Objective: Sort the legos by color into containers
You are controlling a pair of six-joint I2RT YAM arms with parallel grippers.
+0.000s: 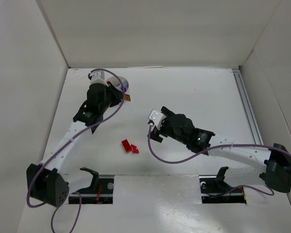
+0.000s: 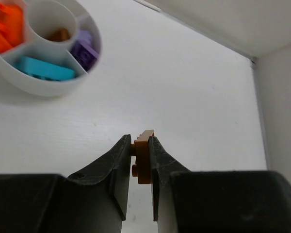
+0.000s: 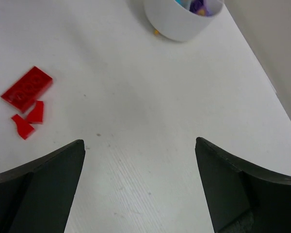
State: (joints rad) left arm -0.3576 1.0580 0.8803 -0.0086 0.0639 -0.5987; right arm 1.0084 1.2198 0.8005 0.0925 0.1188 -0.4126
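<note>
Brown-orange plastic is pinched edge-on in the left gripper [image 2: 139, 144]; this small lego plate [image 2: 144, 162] is caught by a narrow strip only, its upper end standing proud of the fingertips and one stud poking out sideways; the jaws are closed almost together on it. Ahead of that hand and off to its left stands the white divided dish [image 2: 43, 85]; its central well [image 2: 41, 19] holds a brown piece [image 2: 60, 35], with orange legos [image 2: 5, 29] in the farthest compartment, a teal brick [image 2: 43, 70] in the nearest and purple bricks [image 2: 85, 51] in the one on the hand's side.

Such a thin hold is the main worry; I judge that the plate could pivot or slip out as the arm swings over; teal and purple lie between the hand and the well, so an early release would likely drop brown among the wrong colours; a release from too high could bounce it across a divider; an approach too low could knock the rim and shove or tip the light dish.

Wide open and holding nothing is the right gripper [image 3: 139, 141]; ahead of it and to its left a red plate [image 3: 27, 88] and two red wedges [image 3: 29, 120] lie on the tabletop [image 3: 160, 97], well apart from the dish far ahead; a reach toward the dish while the left arm hangs there could bring the two arms together.
</note>
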